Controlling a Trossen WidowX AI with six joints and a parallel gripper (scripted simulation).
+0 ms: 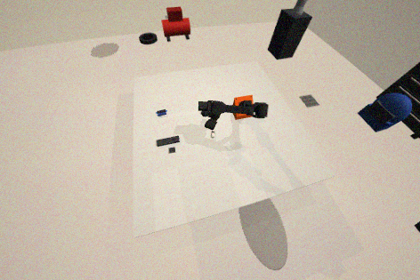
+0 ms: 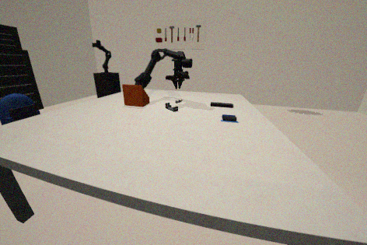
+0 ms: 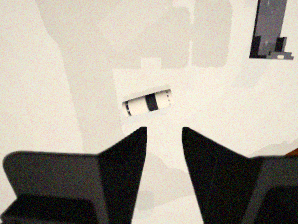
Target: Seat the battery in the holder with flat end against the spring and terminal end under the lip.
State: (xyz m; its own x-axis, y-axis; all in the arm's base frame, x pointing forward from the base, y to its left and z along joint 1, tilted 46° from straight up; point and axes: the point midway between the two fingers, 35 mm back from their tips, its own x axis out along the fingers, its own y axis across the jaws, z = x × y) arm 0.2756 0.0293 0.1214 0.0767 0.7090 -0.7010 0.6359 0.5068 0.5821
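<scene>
A: Where is the battery [image 3: 148, 102] lying, and what is the hand [image 3: 164, 137] doing?

B: The battery is lying on its side on the counter [image 3: 60, 100], loose, just ahead of the fingertips. The hand is hanging above it, part open and grasping nothing. The holder [image 3: 269, 31] is sitting well apart, at the upper right of the wrist view.

A: What is threatening the pickup?

B: The battery is lying slightly tilted across the gap between the fingers. If the fingers are closing unevenly or off-centre on that round body, it is likely to roll or skid away.

A: And at the holder?

B: A crooked grip is risking a skewed seat: the terminal end jamming on the lip, or the flat end missing the spring. Pressing down to correct that is loading the holder.
</scene>
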